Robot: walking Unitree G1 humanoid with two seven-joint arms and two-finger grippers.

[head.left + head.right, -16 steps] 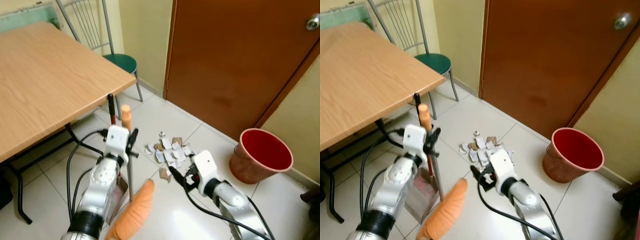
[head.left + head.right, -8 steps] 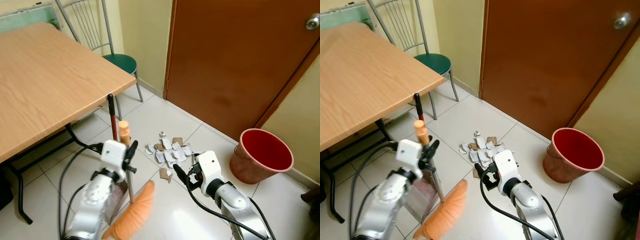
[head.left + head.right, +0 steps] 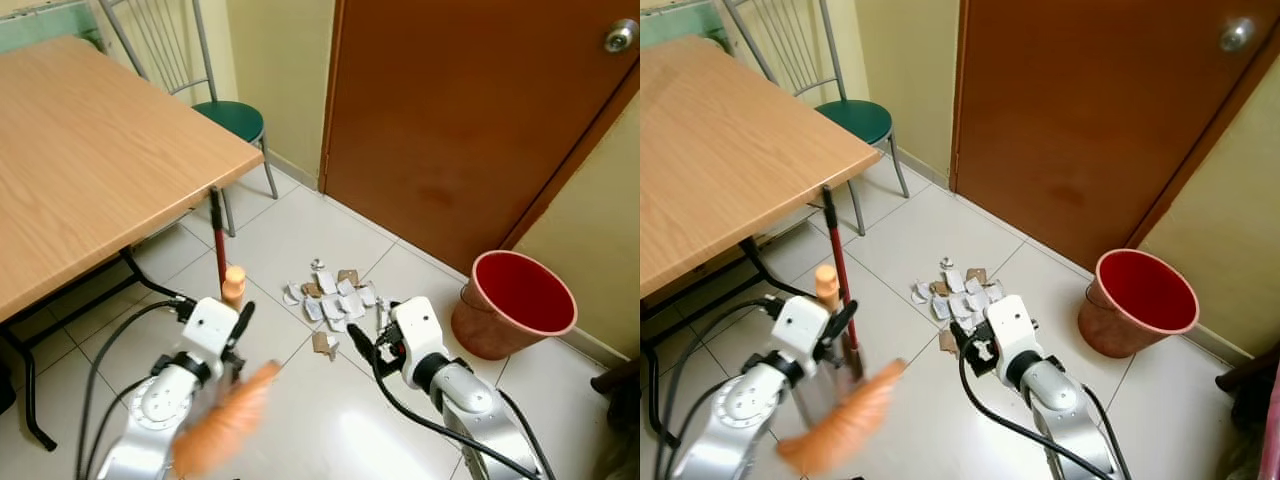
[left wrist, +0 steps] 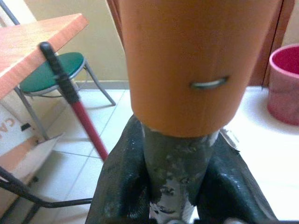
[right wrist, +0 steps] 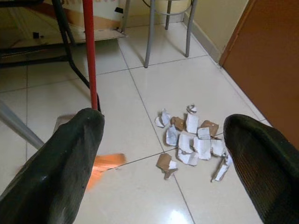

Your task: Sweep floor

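Note:
Torn paper and cardboard scraps [image 3: 335, 300] lie in a small pile on the white tiles [image 5: 191, 137]. My left gripper [image 3: 236, 336] is shut on the broom's grey pole [image 4: 180, 163], just under its orange cap [image 4: 187, 70]. The broom's orange brush head [image 3: 225, 420] is blurred, low on the floor left of the scraps. My right gripper [image 3: 362, 345] hovers open just in front of the pile, its fingers [image 5: 56, 172] spread wide and empty. A red bucket [image 3: 515, 300] stands to the right of the scraps.
A red-handled stick with a black grip [image 3: 216, 235] stands upright by the corner of the wooden table [image 3: 90, 150]. A green-seated chair [image 3: 232, 115] is behind it. The brown door [image 3: 450, 100] is shut beyond the scraps. Table legs [image 5: 70, 51] are near.
My left arm has dropped and pulled back with the broom, and the brush head has swung left, now blurred. The right gripper has hardly moved. The camera has shifted slightly.

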